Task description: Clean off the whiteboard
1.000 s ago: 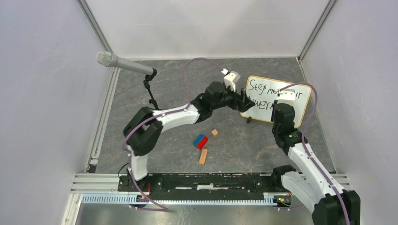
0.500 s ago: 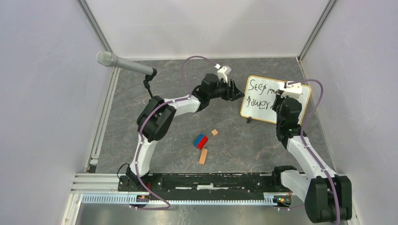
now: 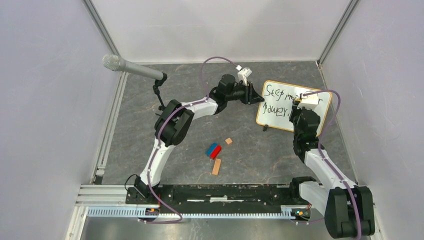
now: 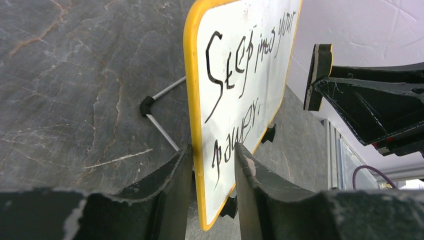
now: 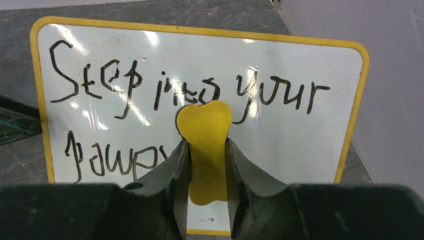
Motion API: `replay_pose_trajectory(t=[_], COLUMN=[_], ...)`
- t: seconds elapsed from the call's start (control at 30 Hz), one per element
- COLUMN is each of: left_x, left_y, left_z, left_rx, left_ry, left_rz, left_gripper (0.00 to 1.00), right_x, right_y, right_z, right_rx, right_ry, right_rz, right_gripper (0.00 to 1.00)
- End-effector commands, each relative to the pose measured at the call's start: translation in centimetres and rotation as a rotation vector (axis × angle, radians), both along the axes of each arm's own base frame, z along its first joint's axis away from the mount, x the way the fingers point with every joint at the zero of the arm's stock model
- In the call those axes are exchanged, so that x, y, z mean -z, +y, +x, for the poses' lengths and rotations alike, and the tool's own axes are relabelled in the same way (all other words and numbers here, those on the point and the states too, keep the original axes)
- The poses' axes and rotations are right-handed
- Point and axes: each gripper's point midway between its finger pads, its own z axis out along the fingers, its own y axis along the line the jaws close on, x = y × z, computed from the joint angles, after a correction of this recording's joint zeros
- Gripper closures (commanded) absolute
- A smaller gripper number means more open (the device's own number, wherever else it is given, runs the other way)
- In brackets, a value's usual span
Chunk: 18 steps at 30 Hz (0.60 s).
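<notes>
The whiteboard (image 3: pixel 285 122) stands tilted on a wire stand at the right rear, yellow-framed, with dark handwriting on its face (image 5: pixel 280 140). My left gripper (image 3: pixel 257 97) reaches in from the left. Its jaws are astride the board's left edge (image 4: pixel 192 75): one finger (image 4: pixel 182 160) lies against the back, and the other finger (image 4: pixel 245 165) stands in front of the face with a gap showing. My right gripper (image 5: pixel 206 145) is shut on a yellow bone-shaped eraser (image 5: pixel 205 125), held at the middle of the writing. From above, the right gripper (image 3: pixel 301 107) covers the board's centre.
The board's wire leg (image 4: pixel 162 131) sticks out behind its edge. A microphone (image 3: pixel 132 69) on a stand juts in at the back left. A red-and-blue block (image 3: pixel 214 150), a small wooden cube (image 3: pixel 228 141) and a wooden bar (image 3: pixel 216 166) lie in the middle. Walls close in on both sides.
My left gripper has swung from over the board's lower left to its left edge, and its jaws have narrowed around that edge. The right gripper has barely shifted, with the eraser still in it.
</notes>
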Motion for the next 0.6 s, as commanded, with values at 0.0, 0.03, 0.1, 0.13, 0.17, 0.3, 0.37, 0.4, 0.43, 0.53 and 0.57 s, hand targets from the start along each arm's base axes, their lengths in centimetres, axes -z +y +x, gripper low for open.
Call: replay_pose_trajectory(t=[0.0,0.03,0.1,0.13,0.17,0.3,0.37,0.4,0.43,0.53,0.57], left_x=[-1.2,-1.1,-0.8,-0.7,-0.7,-0.5,-0.5,-0.5,-0.4,-0.3,-0.3], left_y=[-0.8,-1.0,-1.2,-1.3,-1.3,-1.5,-1.6,-1.7,-1.7,-1.7,-1.7], left_z=[-0.1,-0.1,0.0,0.0,0.0,0.0,0.0,0.0,0.1,0.2,0.2], left_rx=[0.057,0.065,0.076,0.083,0.085,0.095,0.105,0.107,0.104,0.100,0.100], left_ry=[-0.036,-0.035,-0.022,-0.015,-0.012,-0.007,-0.005,-0.006,-0.006,-0.007,-0.007], left_rz=[-0.040,-0.043,-0.048,-0.052,-0.055,-0.067,-0.076,-0.077,-0.077,-0.076,-0.078], left_gripper=[0.59,0.61,0.64,0.65,0.66,0.69,0.71,0.73,0.77,0.82,0.84], right_x=[-1.2,-1.0,-0.9,-0.8,-0.8,0.0,0.5,0.8,0.9,1.2,1.4], right_y=[-0.3,-0.3,-0.1,0.0,0.1,-0.1,-0.3,-0.3,-0.5,-0.5,-0.5], right_z=[0.1,0.2,0.3,0.3,0.3,0.2,0.0,-0.1,-0.1,-0.2,-0.1], right_rx=[0.007,0.007,-0.006,-0.013,-0.017,-0.004,0.008,0.014,0.024,0.026,0.028], right_ry=[-0.060,-0.053,-0.048,-0.047,-0.047,-0.028,-0.014,-0.006,0.000,0.011,0.016], right_rz=[-0.023,-0.024,-0.022,-0.021,-0.020,-0.014,-0.015,-0.015,-0.014,-0.016,-0.015], right_gripper=[0.89,0.89,0.89,0.89,0.89,0.89,0.89,0.89,0.89,0.89,0.89])
